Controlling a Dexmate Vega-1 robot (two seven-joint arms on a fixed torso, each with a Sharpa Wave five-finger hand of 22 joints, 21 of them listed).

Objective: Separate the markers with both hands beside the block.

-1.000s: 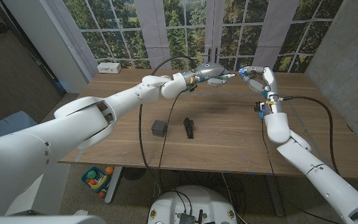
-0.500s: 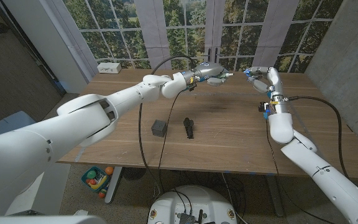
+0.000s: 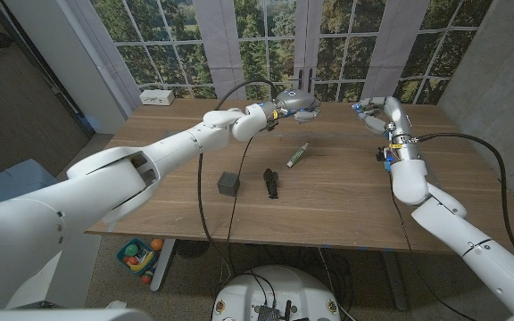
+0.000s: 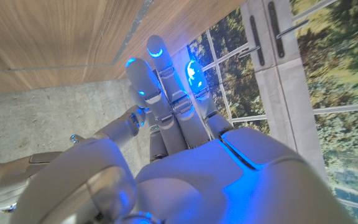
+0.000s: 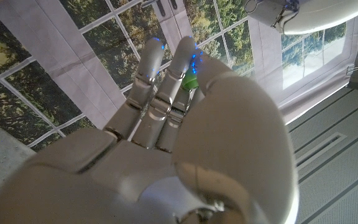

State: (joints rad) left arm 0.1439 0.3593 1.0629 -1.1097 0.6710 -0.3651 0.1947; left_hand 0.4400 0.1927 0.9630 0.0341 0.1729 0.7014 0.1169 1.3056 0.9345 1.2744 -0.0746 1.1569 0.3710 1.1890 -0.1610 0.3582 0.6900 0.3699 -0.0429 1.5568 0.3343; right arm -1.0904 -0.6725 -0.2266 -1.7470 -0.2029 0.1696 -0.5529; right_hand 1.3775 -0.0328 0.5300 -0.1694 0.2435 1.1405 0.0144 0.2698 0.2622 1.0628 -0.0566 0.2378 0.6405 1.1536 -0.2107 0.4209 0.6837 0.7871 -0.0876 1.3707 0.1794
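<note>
- We see the left hand (image 3: 297,105) raised over the far side of the table (image 3: 346,192), fingers (image 4: 156,81) straight and slightly apart, holding nothing.
- Right hand (image 3: 377,114) is up at the far right; its fingers (image 5: 160,81) are curled around a small green piece (image 5: 191,81).
- Green marker (image 3: 295,155) lies on the table between the hands.
- Black marker (image 3: 271,183) lies just right of the dark block (image 3: 228,184).

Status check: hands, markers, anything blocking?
Left hand raised, holding nothing. Right hand grips a green piece. Green marker on table; black marker beside block. Nothing blocking.
</note>
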